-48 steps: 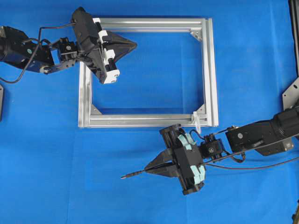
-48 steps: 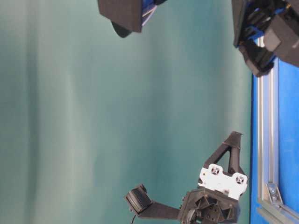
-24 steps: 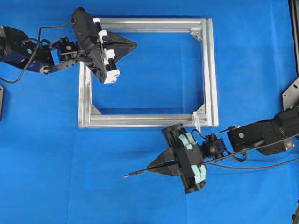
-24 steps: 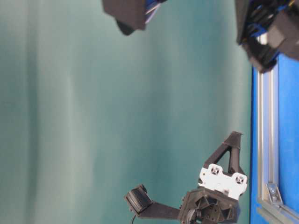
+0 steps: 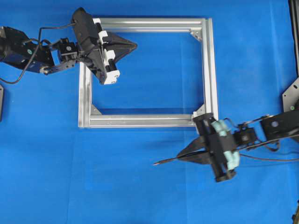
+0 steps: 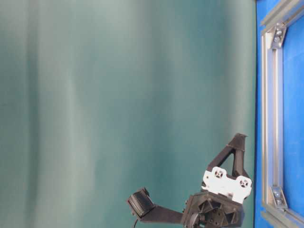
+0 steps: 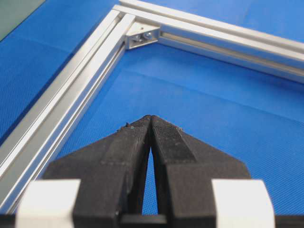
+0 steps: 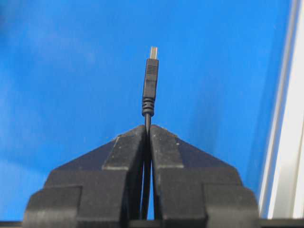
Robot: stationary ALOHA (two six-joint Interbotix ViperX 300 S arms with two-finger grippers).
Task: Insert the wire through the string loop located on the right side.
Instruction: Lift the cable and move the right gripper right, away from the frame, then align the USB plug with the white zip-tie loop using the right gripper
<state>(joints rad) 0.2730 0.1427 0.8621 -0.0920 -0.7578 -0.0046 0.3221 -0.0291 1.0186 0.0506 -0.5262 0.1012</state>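
The wire's dark plug tip (image 5: 161,162) sticks out to the left of my right gripper (image 5: 181,157), which is shut on the thin black wire (image 8: 150,80) just behind the plug. This gripper (image 8: 147,127) hovers over the blue mat, just below the lower right corner of the silver frame (image 5: 140,121). The string loop is hidden behind the right gripper's body at that corner. My left gripper (image 5: 134,45) is shut on nothing and hangs inside the frame's upper left corner; its closed fingertips (image 7: 151,119) point across the mat inside the frame.
The rest of the wire (image 5: 268,160) trails right along the right arm. A silver corner bracket (image 7: 142,38) lies ahead of the left gripper. The left gripper (image 6: 237,139) also shows low in the table-level view, beside the frame's bar (image 6: 270,118). The frame's bar (image 8: 289,142) runs along the right wrist view's edge.
My right gripper has carried the wire to the right and slightly up, close to the frame's lower right corner, covering the string loop and leaving the table-level view. The left arm has not moved.
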